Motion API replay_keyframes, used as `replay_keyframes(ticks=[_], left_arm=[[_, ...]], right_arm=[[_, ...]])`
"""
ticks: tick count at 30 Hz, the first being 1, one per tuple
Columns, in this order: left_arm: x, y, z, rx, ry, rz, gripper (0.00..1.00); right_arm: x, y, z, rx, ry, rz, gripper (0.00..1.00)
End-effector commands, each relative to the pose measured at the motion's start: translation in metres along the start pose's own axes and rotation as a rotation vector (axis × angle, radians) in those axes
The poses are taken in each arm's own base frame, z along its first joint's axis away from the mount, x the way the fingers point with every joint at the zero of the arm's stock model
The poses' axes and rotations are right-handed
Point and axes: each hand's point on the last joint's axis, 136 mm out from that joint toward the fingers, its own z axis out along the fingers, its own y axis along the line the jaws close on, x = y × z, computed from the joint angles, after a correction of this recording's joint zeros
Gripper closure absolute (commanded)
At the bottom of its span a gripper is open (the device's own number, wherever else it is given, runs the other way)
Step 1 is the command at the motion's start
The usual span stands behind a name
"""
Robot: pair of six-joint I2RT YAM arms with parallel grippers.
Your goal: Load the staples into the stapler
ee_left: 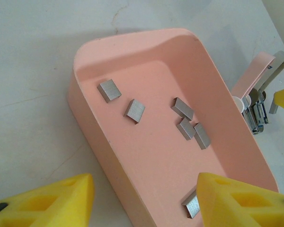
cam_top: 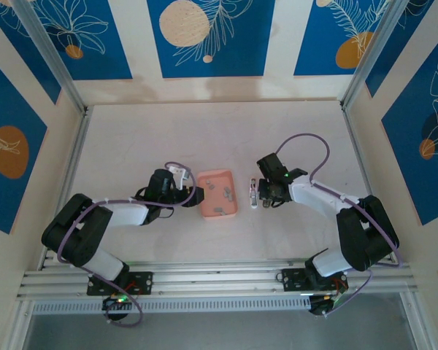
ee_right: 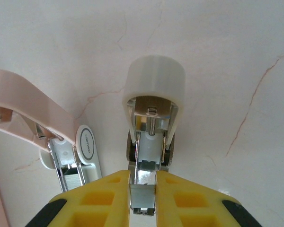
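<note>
Two arms at work on a pale table (ee_left: 38,71), seen from above and from each wrist.

**Left gripper** (ee_left: 144,185): the jaws stand apart and clamp nothing. They straddle the near wall of the salmon-pink tray (ee_left: 83,120). One yellow finger (ee_left: 61,201) hangs outside that wall over the table. The other finger (ee_left: 241,203) hangs over the tray floor.

**Staples** (ee_left: 135,110): six short grey strips lie loose on the tray floor.
- Two lie apart towards the far left of the floor.
- Three form a close cluster near the middle, beyond the fingertips.
- The closest strip (ee_left: 191,207) lies just beside the inner edge of the finger over the tray and is partly hidden by it. Whether the two touch cannot be told.
- No strip lies between the fingertips.

**Staplers** (cam_top: 253,193): two rest on the table just beside the tray's right-hand wall, between the tray and the right arm. They are side by side, one pink and one whitish. The metal magazine (ee_right: 149,137) under the whitish handle is exposed.

**Right gripper** (ee_right: 143,182): the two yellow fingers are pressed together on the near end of the magazine, with the metal rail sandwiched between the pads.

The staples and the staplers are separated by the tray wall.
</note>
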Motion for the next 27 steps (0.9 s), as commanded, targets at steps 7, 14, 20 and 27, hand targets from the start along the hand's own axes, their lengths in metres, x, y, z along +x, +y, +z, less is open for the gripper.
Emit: replay_keyframes(ticks=[7, 14, 20, 27], left_arm=[[-0.006, -0.011, 0.003, 0.038, -0.004, 0.039, 0.41], [-0.006, -0.011, 0.003, 0.037, -0.003, 0.040, 0.41], [-0.006, -0.011, 0.004, 0.036, 0.000, 0.037, 0.41], [-0.004, -0.011, 0.003, 0.036, 0.003, 0.037, 0.41]], right_arm=[[0.009, -0.002, 0.012, 0.010, 0.045, 0.024, 0.81], [0.013, -0.005, 0.013, 0.028, 0.053, 0.018, 0.81], [0.018, -0.005, 0.014, 0.038, 0.066, 0.013, 0.81], [0.023, -0.006, 0.011, 0.048, 0.074, 0.009, 0.81]])
